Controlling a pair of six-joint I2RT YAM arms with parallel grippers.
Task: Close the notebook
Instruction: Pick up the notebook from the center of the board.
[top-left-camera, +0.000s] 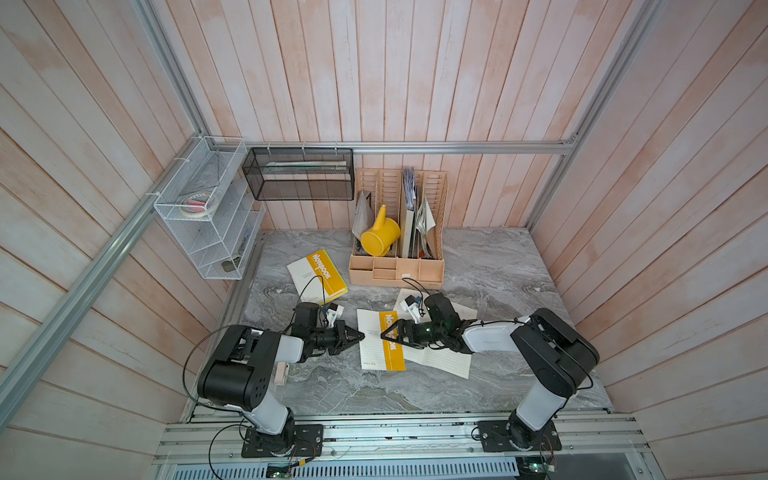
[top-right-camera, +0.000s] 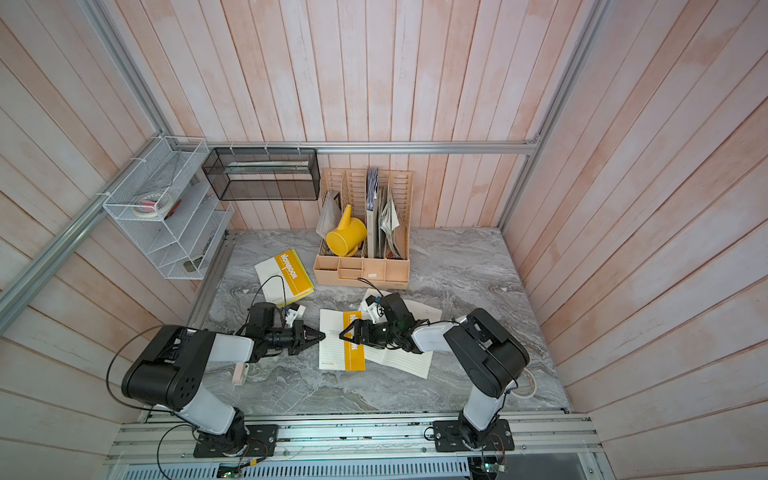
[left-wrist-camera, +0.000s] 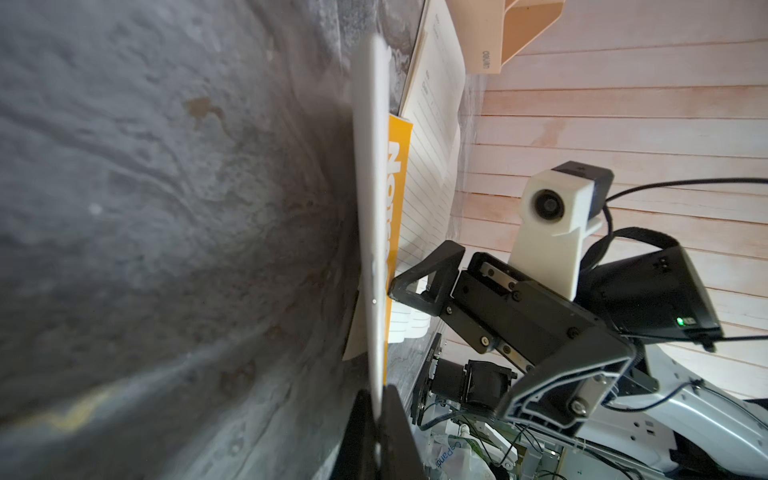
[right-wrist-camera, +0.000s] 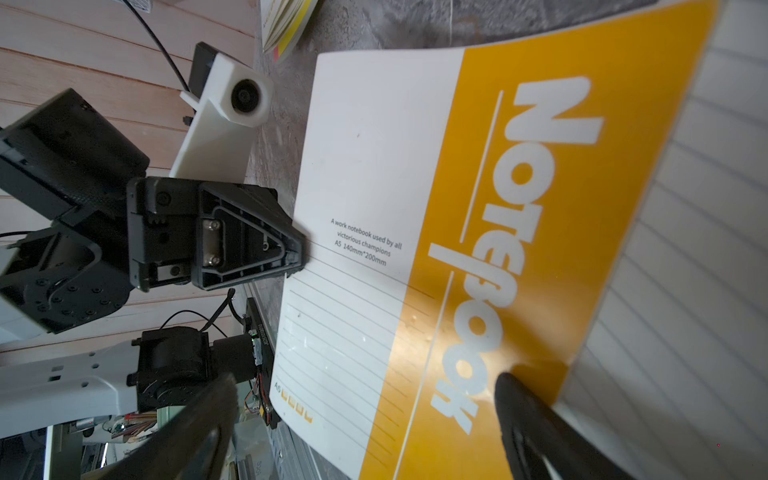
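The open notebook lies mid-table in both top views, a closed notebook with a white and yellow cover (top-left-camera: 380, 340) (top-right-camera: 338, 345) to the left, partly over its lined pages (top-left-camera: 440, 359). My left gripper (top-left-camera: 360, 336) (left-wrist-camera: 376, 436) is shut on the cover's outer white edge (left-wrist-camera: 374, 232), which the left wrist view shows edge-on between the jaws. My right gripper (top-left-camera: 388, 332) (right-wrist-camera: 365, 415) is open over the yellow band (right-wrist-camera: 540, 208), one fingertip (right-wrist-camera: 519, 399) close to the band. The right wrist view shows the left gripper (right-wrist-camera: 297, 253) on the cover's edge.
A third, closed notebook (top-left-camera: 318, 276) lies behind the left arm. A beige desk organiser (top-left-camera: 397, 268) with a yellow watering can (top-left-camera: 380, 237) stands at the back. A white wire rack (top-left-camera: 208, 216) and a black mesh basket (top-left-camera: 299, 174) hang on the walls.
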